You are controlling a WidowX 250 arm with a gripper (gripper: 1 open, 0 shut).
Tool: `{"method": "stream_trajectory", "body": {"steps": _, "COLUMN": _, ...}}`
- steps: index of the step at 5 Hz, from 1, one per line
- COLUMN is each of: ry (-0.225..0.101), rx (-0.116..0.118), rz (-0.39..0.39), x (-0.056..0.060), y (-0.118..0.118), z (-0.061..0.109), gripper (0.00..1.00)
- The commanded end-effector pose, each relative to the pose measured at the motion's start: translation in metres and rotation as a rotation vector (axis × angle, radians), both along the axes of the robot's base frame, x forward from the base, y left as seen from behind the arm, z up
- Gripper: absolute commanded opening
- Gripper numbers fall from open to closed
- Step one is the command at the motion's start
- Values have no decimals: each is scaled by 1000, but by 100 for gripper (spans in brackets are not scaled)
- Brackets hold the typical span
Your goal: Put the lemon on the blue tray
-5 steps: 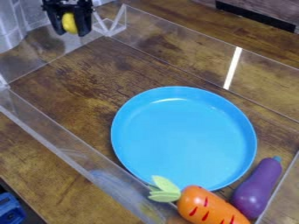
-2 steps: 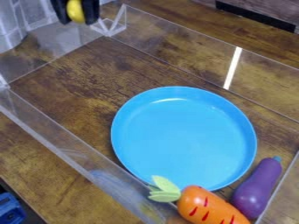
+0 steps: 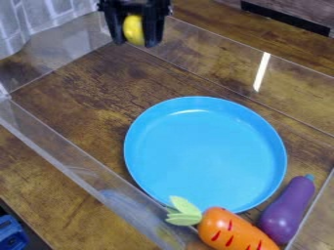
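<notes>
From where I stand, the claw (image 3: pixel 135 27) hangs at the far end of the worktop (image 3: pixel 78 88), pointing down, its 2 dark fingers pinched tight on the lemon (image 3: pixel 133 28). The yellow fruit shows between them, clear of the wood, so it is carried in the air and not resting on anything.

What the next move turns on is where the blue tray (image 3: pixel 205 153) lies from that claw: nearer to me and off to the right in the view, well apart from the fruit, with a stretch of bare wood between. The tray is round, so it has no long axis to line up with; any approach over its raised rim would do, and I would aim for the open middle.

The tray is bare. Just beside its near edge lie an orange carrot (image 3: pixel 222 229) and a purple eggplant (image 3: pixel 288 211), both off the tray and out of the direct line from the claw. Clear plastic walls (image 3: pixel 59 151) fence the area; the lemon looks high enough to pass, though I cannot judge its height exactly.

My reading: the fruit is gripped, and the carry and release are yet to do.
</notes>
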State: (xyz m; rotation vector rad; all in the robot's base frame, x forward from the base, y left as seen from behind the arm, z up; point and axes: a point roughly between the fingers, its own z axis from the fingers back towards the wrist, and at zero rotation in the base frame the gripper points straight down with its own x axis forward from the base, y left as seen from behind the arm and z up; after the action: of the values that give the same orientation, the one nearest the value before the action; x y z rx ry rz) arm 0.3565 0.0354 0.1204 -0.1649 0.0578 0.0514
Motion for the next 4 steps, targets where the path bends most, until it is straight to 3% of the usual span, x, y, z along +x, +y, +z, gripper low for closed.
{"method": "stream_trajectory", "body": {"steps": 1, "ry": -53, "rx": -2, "rz": -103, "x": -30, "y": -22, "z": 44, "gripper": 0}}
{"method": "stream_trajectory", "body": {"steps": 2, "ry": -23, "rx": -7, "rz": -179, "x": -56, "y": -34, "z": 36, "gripper": 0}}
{"method": "stream_trajectory", "body": {"steps": 4, "ry": -8, "rx": -35, "rz": -229, "x": -87, "y": -67, "z": 33, "gripper": 0}}
